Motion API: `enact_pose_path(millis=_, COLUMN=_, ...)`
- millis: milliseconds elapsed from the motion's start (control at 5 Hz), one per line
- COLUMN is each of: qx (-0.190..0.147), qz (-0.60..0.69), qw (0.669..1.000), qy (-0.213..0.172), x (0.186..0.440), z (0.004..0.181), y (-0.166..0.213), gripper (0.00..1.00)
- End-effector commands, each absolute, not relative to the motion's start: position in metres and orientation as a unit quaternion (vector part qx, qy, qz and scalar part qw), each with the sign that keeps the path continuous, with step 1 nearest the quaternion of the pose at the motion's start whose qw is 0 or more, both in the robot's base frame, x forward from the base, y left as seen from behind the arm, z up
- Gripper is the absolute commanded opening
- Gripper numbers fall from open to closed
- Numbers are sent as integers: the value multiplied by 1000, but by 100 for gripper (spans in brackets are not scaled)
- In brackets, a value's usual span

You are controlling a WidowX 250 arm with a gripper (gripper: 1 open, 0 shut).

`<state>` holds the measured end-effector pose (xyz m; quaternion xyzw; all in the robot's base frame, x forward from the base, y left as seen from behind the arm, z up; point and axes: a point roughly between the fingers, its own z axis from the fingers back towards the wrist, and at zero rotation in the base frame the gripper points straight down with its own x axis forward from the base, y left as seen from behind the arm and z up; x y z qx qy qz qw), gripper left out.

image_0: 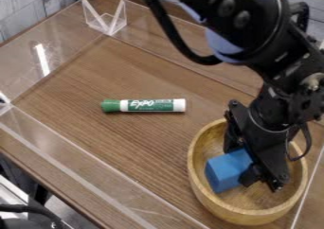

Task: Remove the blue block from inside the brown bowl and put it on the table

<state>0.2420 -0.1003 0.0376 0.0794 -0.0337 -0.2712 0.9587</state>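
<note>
A: Table [114,138] walled in clear acrylic; where's the block?

B: Block [229,168] sits in the bowl [215,206] at the near right corner. My gripper [262,167] is down inside, fingers pinching it. If the soft block slips, I'd drop it back.

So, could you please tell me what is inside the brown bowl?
The blue block lies inside the brown bowl, with the hand lowered in beside it. The hand covers the bowl's right interior.

A glossy black arm [241,29] of bulky rounded segments, black cable looping alongside, ending in a black pincer [260,167]
</note>
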Motion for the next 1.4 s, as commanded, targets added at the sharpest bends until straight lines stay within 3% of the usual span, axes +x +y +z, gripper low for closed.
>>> enact_pose_path(millis=0, qx=79, qz=-258, qw=962, qy=-50, x=252, z=43, y=-97, gripper=0)
enact_pose_path(millis=800, qx=78, qz=-246, qw=965, qy=-51, x=253, z=43, y=-95, gripper=0)
enact_pose_path(millis=1200, qx=84, qz=-236, qw=967, qy=-38, x=252, z=60, y=-92, gripper=0)
